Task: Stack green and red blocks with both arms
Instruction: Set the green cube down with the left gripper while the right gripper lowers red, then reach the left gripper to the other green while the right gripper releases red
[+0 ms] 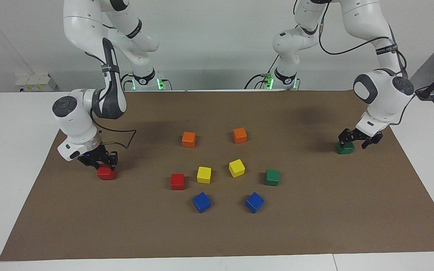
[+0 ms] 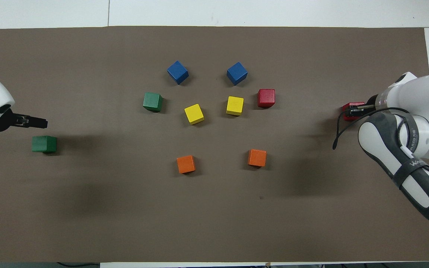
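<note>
- the left gripper (image 1: 360, 138) is open and raised just above the small dark green matte cube (image 1: 344, 148), released on the brown mat (image 1: 315, 226) at the left arm's end.
- the right gripper (image 1: 98, 161) is closed on the small bright red matte cube (image 1: 106, 173); it should be released where it is, on the mat at the right.

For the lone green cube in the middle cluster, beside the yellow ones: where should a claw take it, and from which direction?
Come straight down on the green cube and pinch two opposite vertical faces. It sits flat with its top bare, and the gaps to the yellow cube and blue cube look wide enough for the fingers.
</note>
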Tool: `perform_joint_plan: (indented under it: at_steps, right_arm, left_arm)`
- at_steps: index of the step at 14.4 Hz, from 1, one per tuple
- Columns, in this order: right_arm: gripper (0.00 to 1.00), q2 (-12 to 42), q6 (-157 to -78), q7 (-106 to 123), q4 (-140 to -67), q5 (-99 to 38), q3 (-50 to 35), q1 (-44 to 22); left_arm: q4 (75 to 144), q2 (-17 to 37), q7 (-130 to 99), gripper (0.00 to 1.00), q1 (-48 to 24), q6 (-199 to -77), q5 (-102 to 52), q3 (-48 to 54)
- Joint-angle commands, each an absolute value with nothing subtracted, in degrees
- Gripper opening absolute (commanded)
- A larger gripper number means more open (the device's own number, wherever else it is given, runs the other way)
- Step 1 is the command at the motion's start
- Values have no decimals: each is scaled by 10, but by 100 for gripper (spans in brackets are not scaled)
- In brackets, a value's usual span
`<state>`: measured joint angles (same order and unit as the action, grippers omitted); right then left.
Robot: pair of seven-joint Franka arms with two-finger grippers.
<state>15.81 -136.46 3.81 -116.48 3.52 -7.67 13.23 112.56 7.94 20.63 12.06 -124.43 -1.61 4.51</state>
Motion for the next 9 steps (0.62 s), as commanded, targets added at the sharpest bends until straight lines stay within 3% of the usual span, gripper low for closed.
perform_joint_plan:
  at_steps: [1,2,7,9]
  right_arm:
    - [80,154,-1382,55,-1176,25,-83,144]
    - [100,154,-1382,55,-1176,25,-83,144]
    - [100,151,-1366,53,-1161,25,-83,141]
    - [100,128,-1276,50,-1114,25,-85,131]
  left_arm:
    - [1030,121,149,100,62,-1185,-41,40]
    - [1006,131,125,100,39,-1175,-43,40]
    - [951,172,69,100,-68,-1172,-83,40]
    - [924,211,61,100,-111,-1178,-80,38]
